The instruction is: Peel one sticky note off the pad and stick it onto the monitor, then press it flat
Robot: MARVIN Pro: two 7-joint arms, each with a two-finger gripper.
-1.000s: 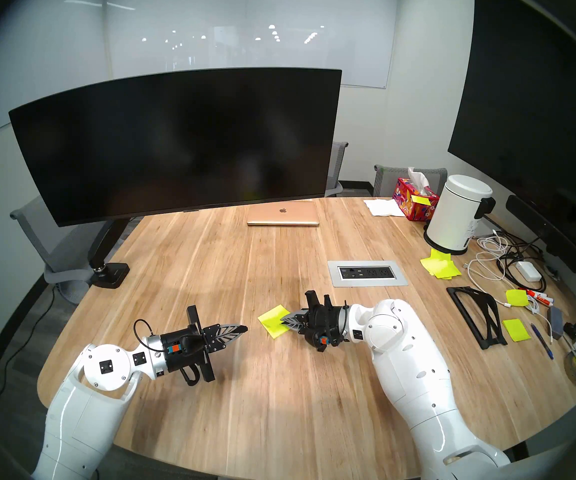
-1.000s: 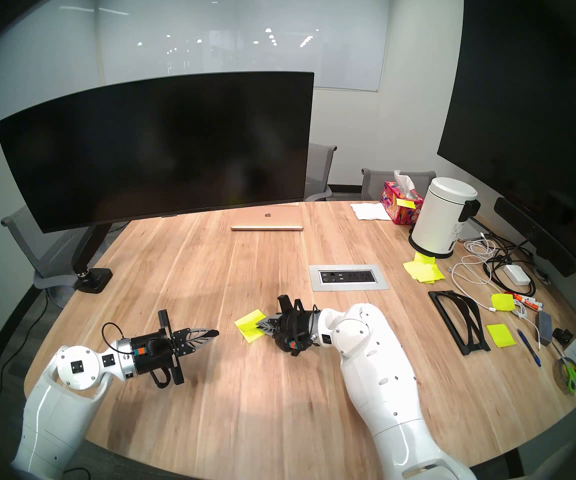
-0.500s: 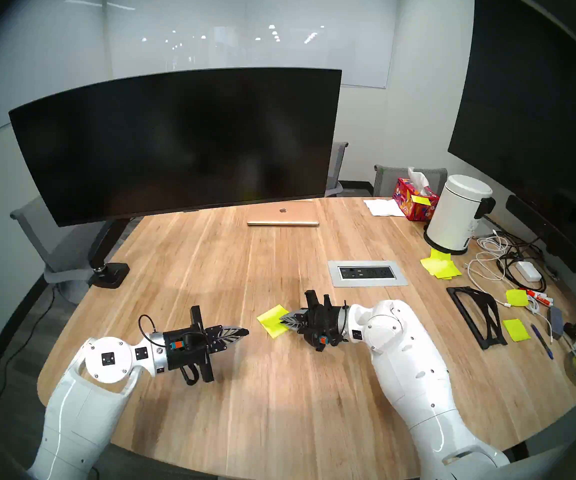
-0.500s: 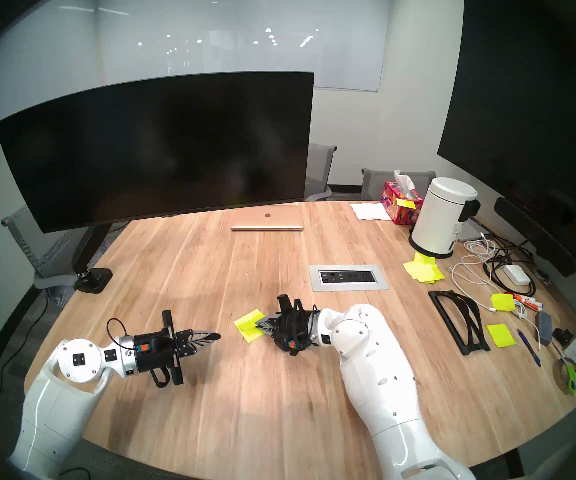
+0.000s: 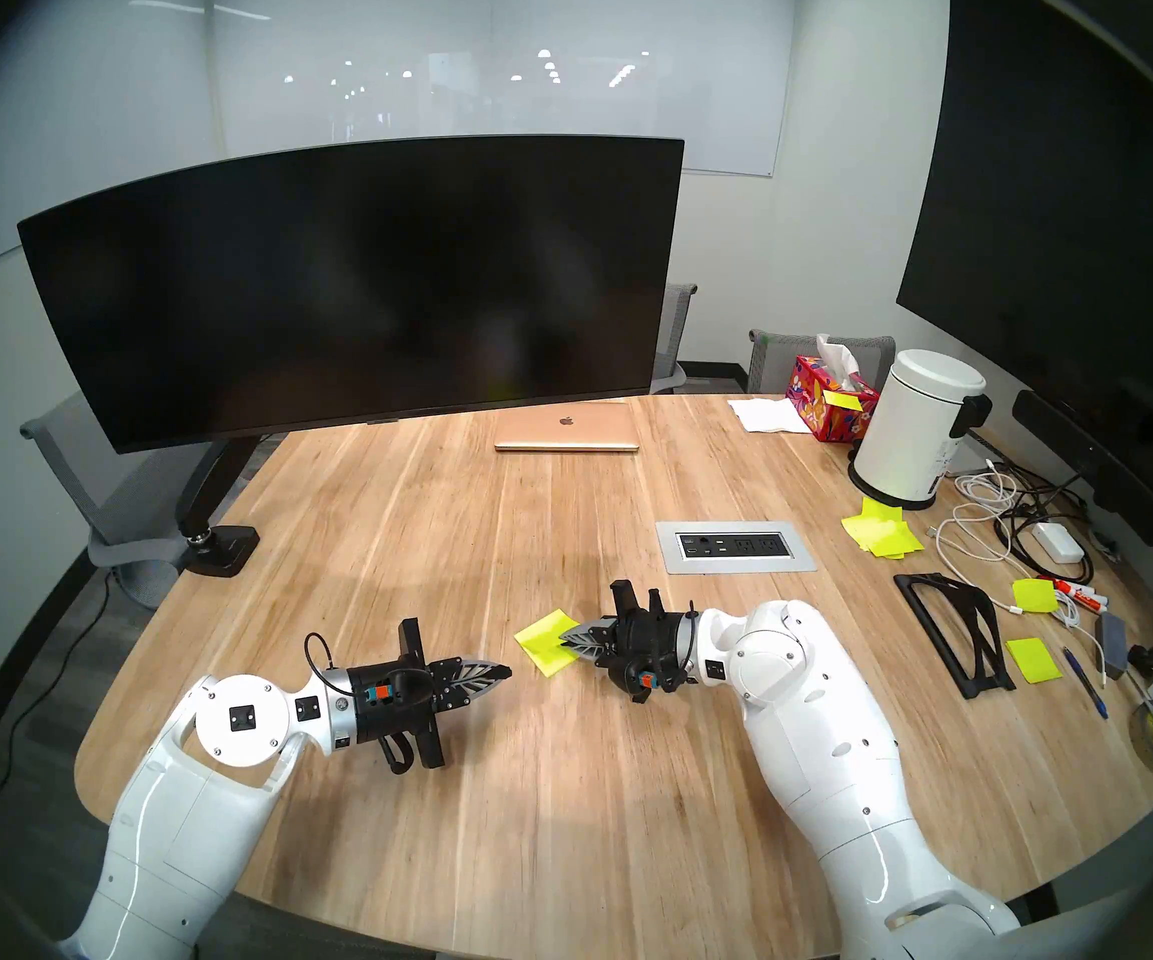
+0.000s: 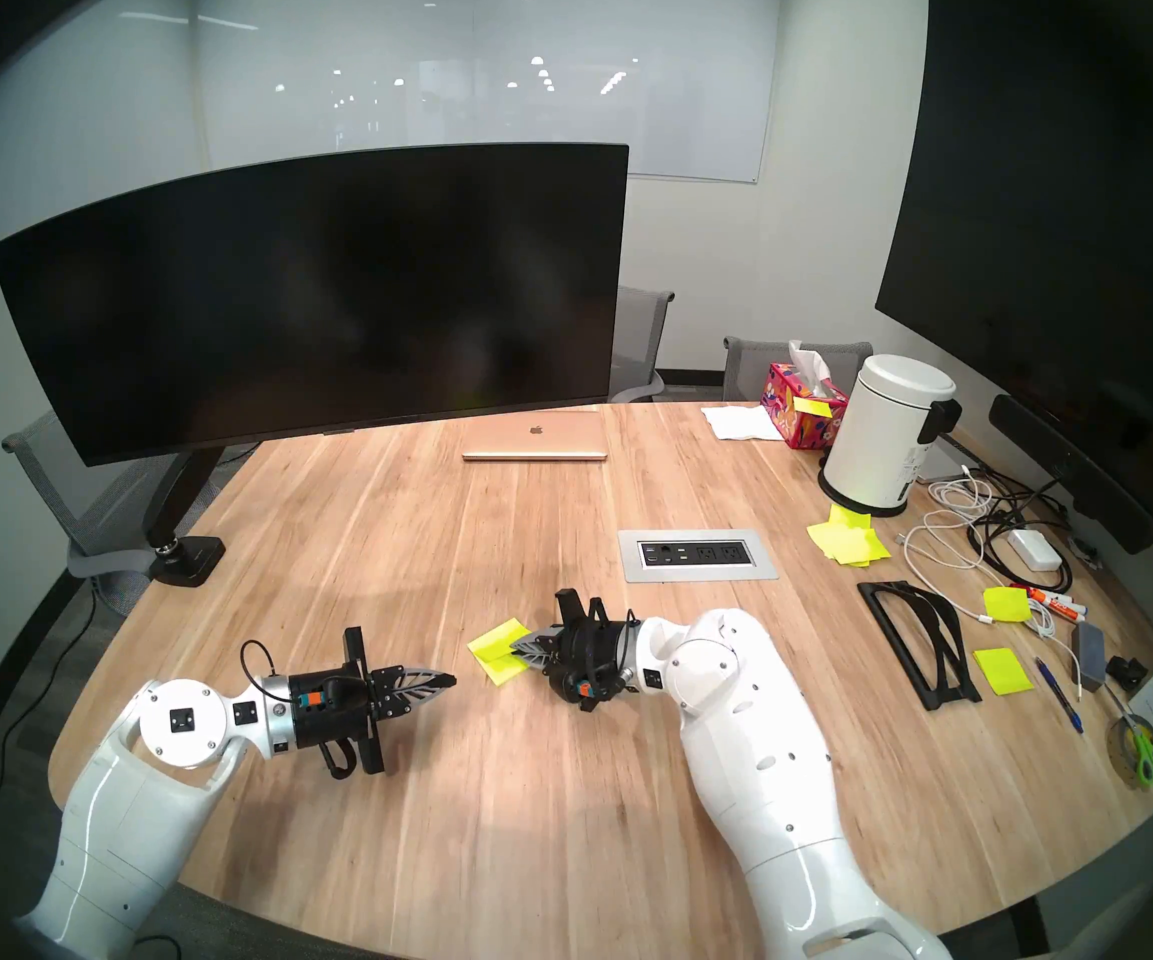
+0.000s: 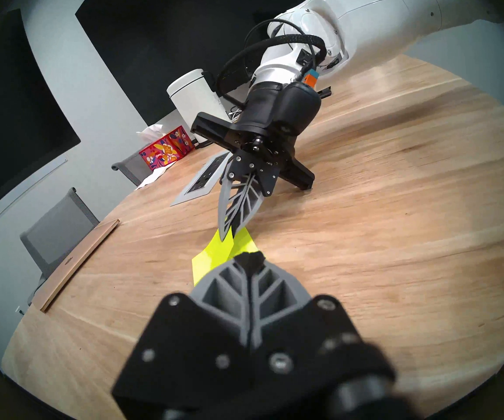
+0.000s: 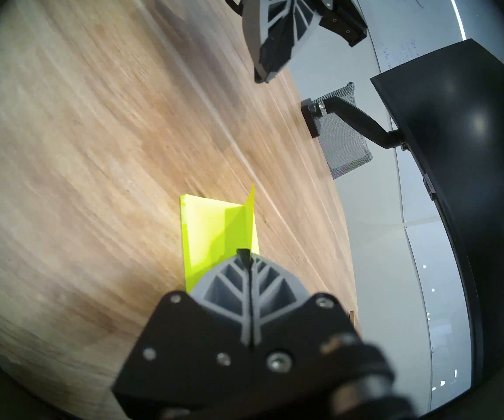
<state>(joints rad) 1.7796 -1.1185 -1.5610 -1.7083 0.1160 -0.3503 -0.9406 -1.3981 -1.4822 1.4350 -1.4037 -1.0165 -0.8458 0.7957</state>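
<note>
— Where's the pad (image 5: 544,642) from where you stand?

— Flat on the wooden tabletop (image 5: 462,522), near the front, between the two arms. The top sticky note (image 8: 240,228) is lifted along one edge and stands up from the stack.

— Who's got it?

— The right pincer (image 5: 565,638). Its fingers are pressed together on the raised edge of that sheet, and the far edge of the sheet looks still joined to the pad.

— And the other arm?

— The left pincer (image 5: 505,673) hangs just above the wood, its tips closed tight with nothing between them, pointing at the pad from close beside it, not touching.

— The monitor (image 5: 352,287)?

— Well behind all that, the wide curved black screen on its arm mount, dark and bare. A closed gold laptop (image 5: 566,431) lies under its right end.
</note>
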